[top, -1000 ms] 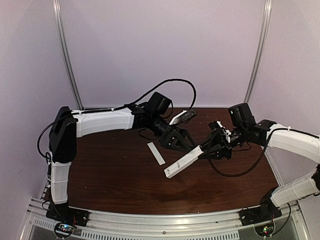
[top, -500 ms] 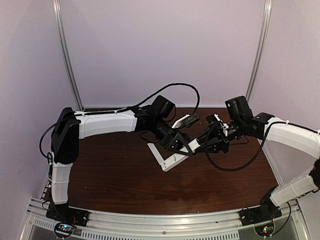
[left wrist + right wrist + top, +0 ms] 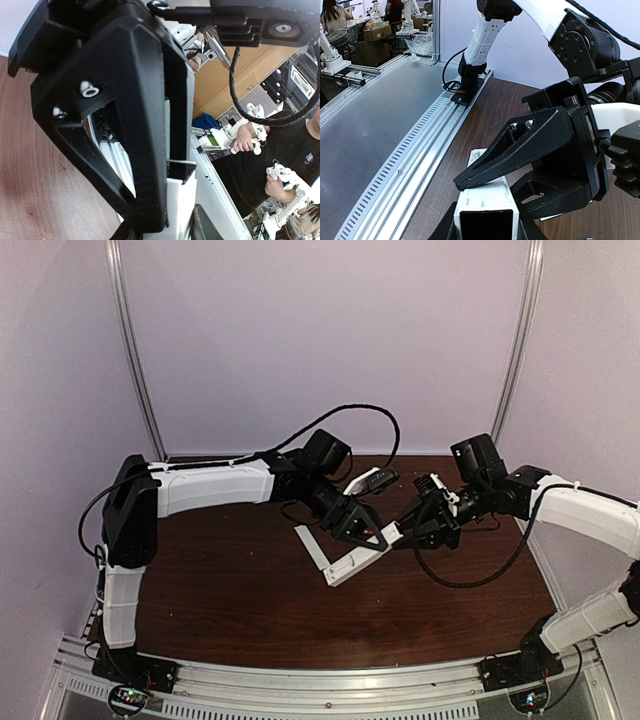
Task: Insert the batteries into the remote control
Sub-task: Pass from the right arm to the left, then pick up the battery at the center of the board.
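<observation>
The remote control [image 3: 350, 565] is a long white bar held slanting above the table's middle. My right gripper [image 3: 408, 535] is shut on its upper right end; in the right wrist view the bar's end [image 3: 485, 202] sits between my right gripper's [image 3: 485, 232] fingers. My left gripper [image 3: 370, 536] comes from the back left and is shut on the bar's middle. One black finger [image 3: 520, 145] lies across its top. In the left wrist view the white bar [image 3: 180, 200] stands clamped in my left gripper [image 3: 180, 220]. The batteries are hidden.
A thin flat white cover strip [image 3: 310, 545] lies on the dark wooden table [image 3: 230, 590], just left of the remote's lower end. Black cables loop over the left arm near the back and in front of the right arm. A metal rail [image 3: 330, 690] runs along the near edge.
The right arm carried the remote left and back, toward the left gripper and over the cover strip. The left gripper's fingers closed from wide open onto the remote.
</observation>
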{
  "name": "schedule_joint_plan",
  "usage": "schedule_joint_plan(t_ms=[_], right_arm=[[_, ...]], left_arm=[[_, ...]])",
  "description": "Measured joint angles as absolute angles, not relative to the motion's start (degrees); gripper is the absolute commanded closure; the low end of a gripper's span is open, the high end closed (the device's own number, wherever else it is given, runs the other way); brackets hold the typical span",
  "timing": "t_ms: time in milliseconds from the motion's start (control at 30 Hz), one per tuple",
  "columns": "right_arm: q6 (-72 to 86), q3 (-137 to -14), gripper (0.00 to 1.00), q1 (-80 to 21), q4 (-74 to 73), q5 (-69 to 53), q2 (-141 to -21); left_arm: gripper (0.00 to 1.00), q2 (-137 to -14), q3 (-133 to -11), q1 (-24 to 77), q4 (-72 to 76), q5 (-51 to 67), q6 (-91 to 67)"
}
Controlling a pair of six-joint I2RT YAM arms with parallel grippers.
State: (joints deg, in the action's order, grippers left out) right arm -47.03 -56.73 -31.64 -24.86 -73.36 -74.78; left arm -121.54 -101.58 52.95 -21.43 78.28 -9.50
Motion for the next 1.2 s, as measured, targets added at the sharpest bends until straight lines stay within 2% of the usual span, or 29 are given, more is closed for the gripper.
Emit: schedule_joint_plan(t_ms=[33,67,133,200,267,333,367,733,1033,1200], right_arm=[[-47.42,-56.73,1.0,-31.66,-24.71,-73.41,-74.54],[-47.55,-56.73,0.95,-31.66,-24.56,-73.45,-74.43],[-47.16,-56.73,0.74,-31.75,-24.23,-73.19,-74.28],[-46.46,-56.73,0.51,-31.77,-23.75,-72.9,-74.26],[-44.84,-56.73,0.32,-31.81,-23.07,-72.03,-74.24],[-42.72,-56.66,0.06,-31.86,-21.82,-70.43,-74.17],[-41.65,-56.58,0.01,-31.86,-20.88,-69.3,-74.13],[-16.91,-51.29,0.0,-29.78,-2.24,-58.41,-68.75],[-0.56,-50.65,0.01,-29.61,4.84,-50.54,-68.29],[4.99,-48.69,0.06,-29.76,9.32,-48.4,-68.53]], left_arm=[[0.82,-121.56,-101.67,52.95,-21.43,78.59,-9.52],[0.86,-121.62,-101.73,52.95,-21.41,79.05,-9.54],[0.95,-121.62,-101.75,52.95,-21.45,79.53,-9.63],[0.99,-121.67,-101.75,52.95,-21.41,79.7,-9.8],[1.0,-121.71,-101.78,52.88,-21.3,79.24,-10.24],[1.0,-121.95,-101.78,52.77,-21.21,78.28,-10.76],[1.0,-122.06,-101.78,52.77,-21.19,77.8,-11.09],[1.0,-120.81,-99.83,50.72,-14.59,67.11,-19.22],[1.0,-109.58,-87.55,41.93,1.74,46.57,-32.38],[1.0,-102.87,-80.12,41.71,8.8,33.95,-36.67]])
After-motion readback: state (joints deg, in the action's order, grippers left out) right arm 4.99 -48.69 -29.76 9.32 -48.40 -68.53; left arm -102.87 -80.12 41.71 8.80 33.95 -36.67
